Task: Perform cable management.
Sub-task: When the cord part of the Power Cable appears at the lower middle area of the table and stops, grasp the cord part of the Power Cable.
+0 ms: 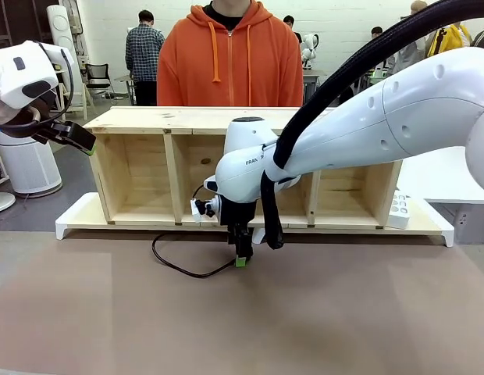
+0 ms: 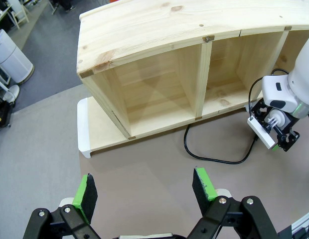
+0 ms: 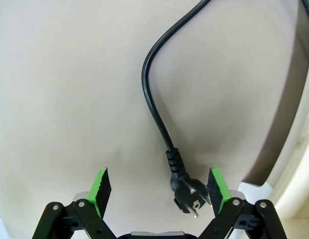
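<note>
The cable (image 1: 183,268) is a thin black cord that comes out from under the wooden shelf and curves over the brown mat. Its plug (image 3: 187,192) lies flat on the mat. My right gripper (image 1: 242,256) points straight down just above the plug and is open. In the right wrist view the right gripper (image 3: 159,186) has the plug between its green pads, close to the right-hand pad (image 3: 218,185) and untouched. My left gripper (image 2: 144,188) is open and empty, held high at the left (image 1: 72,137), far from the cable (image 2: 214,160).
A wooden shelf (image 1: 140,168) with open compartments stands on a pale wooden base board (image 1: 78,219) at the far side of the mat. A white power strip (image 1: 398,211) leans at its right end. A person in an orange hoodie (image 1: 230,58) stands behind the shelf.
</note>
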Controlling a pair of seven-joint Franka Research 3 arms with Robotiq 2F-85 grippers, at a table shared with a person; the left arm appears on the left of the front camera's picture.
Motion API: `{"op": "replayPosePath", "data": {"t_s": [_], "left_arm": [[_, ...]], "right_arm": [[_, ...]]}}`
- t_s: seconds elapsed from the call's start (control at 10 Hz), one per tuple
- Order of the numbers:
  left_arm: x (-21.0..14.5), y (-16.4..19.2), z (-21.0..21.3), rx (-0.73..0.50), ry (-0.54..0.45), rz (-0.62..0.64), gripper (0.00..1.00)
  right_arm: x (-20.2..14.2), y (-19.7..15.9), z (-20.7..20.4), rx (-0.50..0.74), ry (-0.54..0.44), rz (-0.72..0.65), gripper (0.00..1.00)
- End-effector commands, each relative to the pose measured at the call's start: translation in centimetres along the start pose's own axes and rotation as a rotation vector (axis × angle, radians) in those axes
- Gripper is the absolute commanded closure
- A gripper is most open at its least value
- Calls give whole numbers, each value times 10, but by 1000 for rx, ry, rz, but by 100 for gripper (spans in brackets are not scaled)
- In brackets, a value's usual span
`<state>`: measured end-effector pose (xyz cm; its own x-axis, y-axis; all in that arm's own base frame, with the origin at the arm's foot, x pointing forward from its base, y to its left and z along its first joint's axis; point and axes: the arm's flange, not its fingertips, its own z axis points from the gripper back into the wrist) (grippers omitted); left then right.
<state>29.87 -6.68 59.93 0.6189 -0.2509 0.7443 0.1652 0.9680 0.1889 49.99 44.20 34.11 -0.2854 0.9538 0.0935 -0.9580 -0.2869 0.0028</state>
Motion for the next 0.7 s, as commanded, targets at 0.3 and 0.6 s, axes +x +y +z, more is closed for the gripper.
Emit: {"op": "replayPosePath", "data": {"t_s": [0.3,0.6], "left_arm": [[1,0,-1,1,-2,0,0],[1,0,-1,1,-2,0,0]], "right_arm": [[-5,-12,-21,-3,18,78,0],[-7,-13,-27,-9,32,80,0]]}}
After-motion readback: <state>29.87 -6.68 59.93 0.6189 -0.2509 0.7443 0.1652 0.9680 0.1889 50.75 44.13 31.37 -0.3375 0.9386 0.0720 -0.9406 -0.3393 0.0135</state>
